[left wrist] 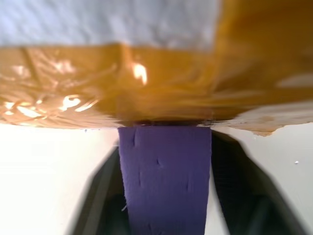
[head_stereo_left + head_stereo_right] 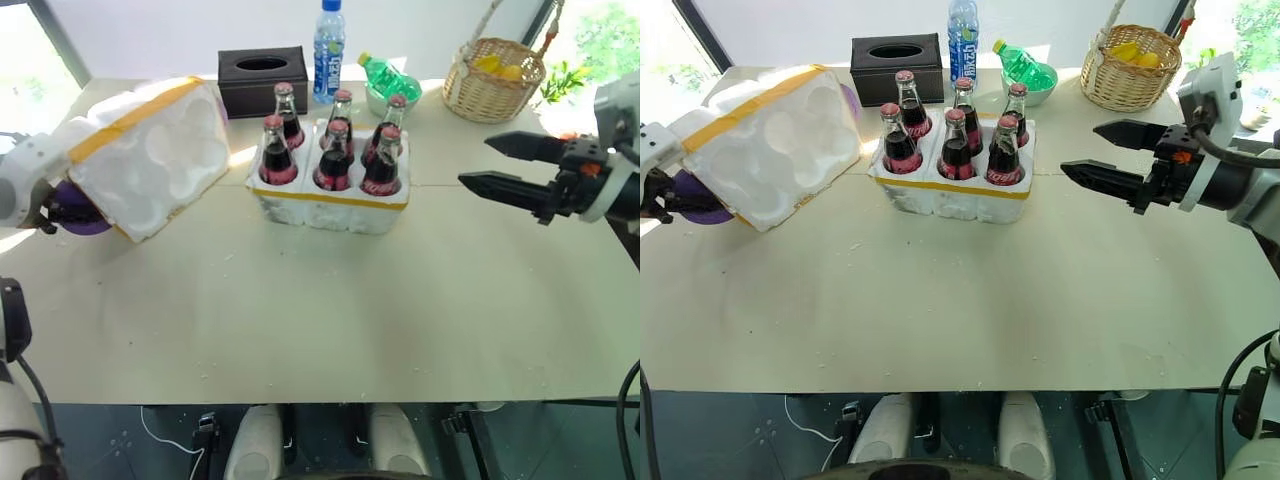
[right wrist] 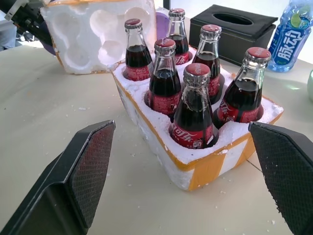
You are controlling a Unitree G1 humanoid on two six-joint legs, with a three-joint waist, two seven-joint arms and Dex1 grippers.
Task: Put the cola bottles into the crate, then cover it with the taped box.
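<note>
Several cola bottles (image 2: 331,160) with red caps stand upright in the wells of the crate (image 2: 330,205), a low white block with a yellow band, at the table's middle back. The taped box (image 2: 150,160) is tilted up at the left, its moulded hollows turned toward the crate. My left gripper (image 2: 72,214), with black fingers (image 1: 164,181), is shut on the box's purple handle at its outer left side. My right gripper (image 2: 475,162) hangs open to the right of the crate, pointing at it, its black fingers (image 3: 83,161) wide apart and holding nothing.
Behind the crate stand a black tissue box (image 2: 262,75), a blue-labelled water bottle (image 2: 328,45) and a green bottle (image 2: 390,78) lying in a bowl. A wicker basket (image 2: 493,75) sits at the back right. The table's front half is bare.
</note>
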